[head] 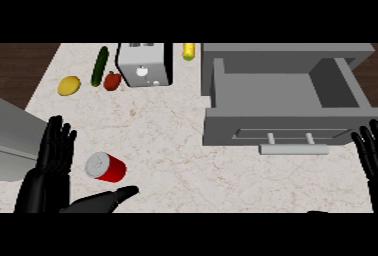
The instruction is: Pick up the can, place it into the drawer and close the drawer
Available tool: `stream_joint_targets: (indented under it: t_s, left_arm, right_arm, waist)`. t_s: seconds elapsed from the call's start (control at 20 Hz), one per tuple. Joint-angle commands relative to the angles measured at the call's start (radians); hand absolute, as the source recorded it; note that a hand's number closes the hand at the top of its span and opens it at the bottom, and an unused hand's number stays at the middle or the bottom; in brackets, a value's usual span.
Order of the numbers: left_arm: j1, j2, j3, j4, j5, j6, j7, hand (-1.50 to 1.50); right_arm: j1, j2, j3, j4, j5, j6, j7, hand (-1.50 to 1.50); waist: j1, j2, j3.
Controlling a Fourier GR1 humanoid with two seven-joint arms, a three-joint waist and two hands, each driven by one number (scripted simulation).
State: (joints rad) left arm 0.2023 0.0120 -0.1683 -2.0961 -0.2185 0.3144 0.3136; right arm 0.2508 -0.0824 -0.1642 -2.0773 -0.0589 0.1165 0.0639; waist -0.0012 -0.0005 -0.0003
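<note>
Down at the lower left, the left hand (pixel 52 165) is spread, fingers straight, thumb reaching under one red can (pixel 106 167) without clasping it. That can lies tilted on the counter (pixel 170 145), silver top facing up-left. One right hand (pixel 366 150) rests with fingers straight at the right edge, beside one open grey drawer (pixel 284 97).

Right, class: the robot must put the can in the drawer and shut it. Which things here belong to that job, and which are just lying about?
Job: red can, open grey drawer, drawer handle, left hand.

Lying about: toaster, cucumber, lemon, red pepper, yellow item.
</note>
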Motion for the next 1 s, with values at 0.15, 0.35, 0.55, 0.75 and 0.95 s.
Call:
stream_joint_targets:
  t_s: [0.15, 0.35, 0.55, 0.75, 0.95]
  left_arm:
    - [0.014, 0.014, 0.04, 0.117, 0.058, -0.004, -0.13, -1.5]
    - [0.009, -0.012, 0.047, 0.223, 0.079, 0.03, -0.22, -1.5]
    - [0.028, -0.004, 0.056, 0.243, 0.085, 0.029, -0.264, -1.5]
    - [0.086, 0.007, 0.09, 0.316, 0.148, -0.026, -0.379, -1.5]
    - [0.116, -0.006, 0.083, 0.311, 0.127, 0.0, -0.4, -1.5]
  right_arm:
    - [0.012, 0.008, -0.041, 0.068, -0.012, 0.041, -0.081, -1.5]
    - [0.034, -0.036, -0.09, 0.014, -0.066, 0.088, -0.043, -1.5]
    - [-0.012, 0.01, -0.026, 0.007, -0.004, 0.054, 0.012, -1.5]
    - [-0.023, 0.029, -0.025, 0.027, 0.015, 0.04, -0.005, -1.5]
    - [0.015, 0.018, -0.048, -0.018, 0.004, 0.065, 0.0, -1.5]
  waist:
    - [0.0, 0.0, 0.0]
    - [-0.003, 0.0, 0.0]
    - [0.001, 0.0, 0.0]
    - [0.002, 0.0, 0.0]
    - [0.001, -0.001, 0.0]
